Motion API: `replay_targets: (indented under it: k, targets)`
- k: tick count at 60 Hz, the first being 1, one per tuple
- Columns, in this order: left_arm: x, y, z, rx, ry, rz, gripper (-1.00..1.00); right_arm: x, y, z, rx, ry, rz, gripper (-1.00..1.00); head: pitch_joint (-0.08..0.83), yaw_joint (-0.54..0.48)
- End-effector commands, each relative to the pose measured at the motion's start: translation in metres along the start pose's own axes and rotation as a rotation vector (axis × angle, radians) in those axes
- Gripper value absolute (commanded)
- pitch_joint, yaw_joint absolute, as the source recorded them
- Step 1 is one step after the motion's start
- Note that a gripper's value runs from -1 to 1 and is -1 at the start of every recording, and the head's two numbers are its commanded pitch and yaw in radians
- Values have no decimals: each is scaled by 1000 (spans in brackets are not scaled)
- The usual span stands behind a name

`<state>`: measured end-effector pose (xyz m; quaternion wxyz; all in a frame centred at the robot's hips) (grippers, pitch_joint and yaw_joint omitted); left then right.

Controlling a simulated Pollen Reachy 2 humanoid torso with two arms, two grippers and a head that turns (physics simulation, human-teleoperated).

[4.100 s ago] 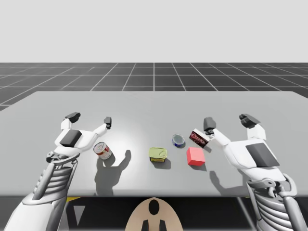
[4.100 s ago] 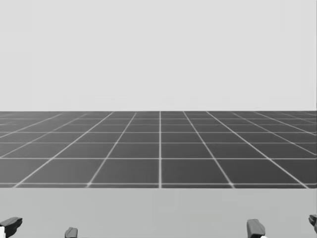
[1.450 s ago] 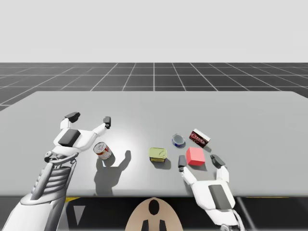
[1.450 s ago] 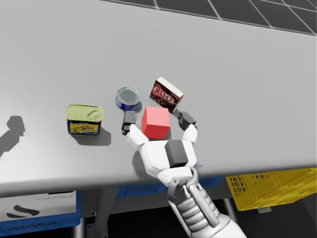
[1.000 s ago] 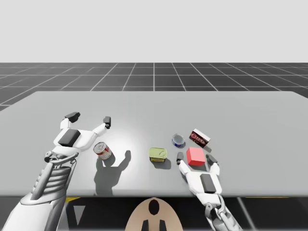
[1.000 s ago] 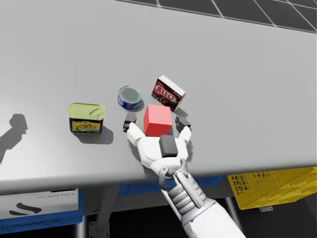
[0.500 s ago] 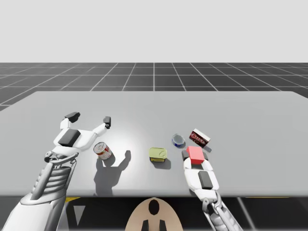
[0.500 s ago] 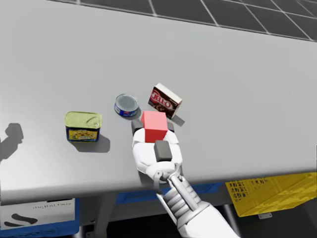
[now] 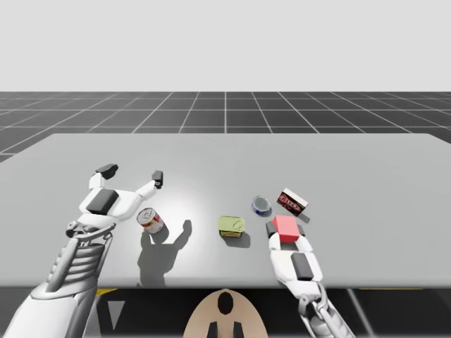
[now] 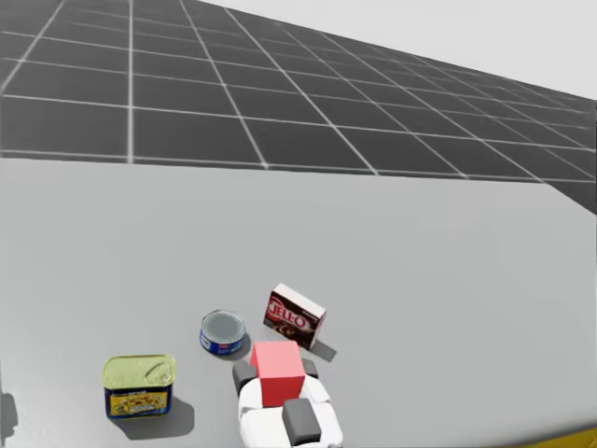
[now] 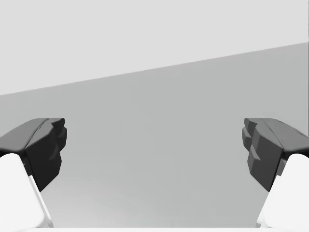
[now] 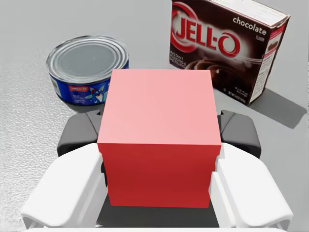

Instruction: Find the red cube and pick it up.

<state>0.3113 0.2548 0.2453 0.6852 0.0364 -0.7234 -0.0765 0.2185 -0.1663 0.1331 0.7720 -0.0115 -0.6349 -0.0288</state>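
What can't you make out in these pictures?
- Right wrist view: the red cube hides its own underside, so lifted or resting is unclear.
- Right wrist view: it also covers part of the blue can.
- Head view: the bottom edge cuts off my right gripper at the wrist.

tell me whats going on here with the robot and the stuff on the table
My right gripper is shut on the red cube, one finger against each side. Whether the cube has left the table I cannot tell. Just ahead of it stand a flat blue can and a brown box. My left gripper hangs open, apart from the cube, with a red can near it. A yellow-green tin sits between the arms.
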Motion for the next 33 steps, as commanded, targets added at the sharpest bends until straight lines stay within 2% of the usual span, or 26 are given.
replay_targets:
  k: [1, 9, 14, 22, 31, 33]
  targets:
    - [-1, -2, 0, -3, 1, -2, -1000, 25, 14, 12, 25, -19, -54, 1000, 404, -371]
    - [-1, -2, 0, -3, 1, -2, -1000, 60, 11, 20, 35, -89, -29, 1000, 396, -371]
    - [-1, -2, 0, -3, 1, -2, -1000, 91, 10, 28, 39, -167, -8, 1000, 393, -371]
    - [0, -1, 0, -2, -1, 4, -1000, 124, 12, 37, 52, -257, 7, 1000, 385, -365]
    - [0, 0, 0, 1, -1, 3, -1000, 167, 13, 47, 56, -408, 14, 1000, 374, -352]
    - [0, 0, 0, 2, -2, 3, -1000, 181, 13, 51, 50, -477, 16, 1000, 373, -352]
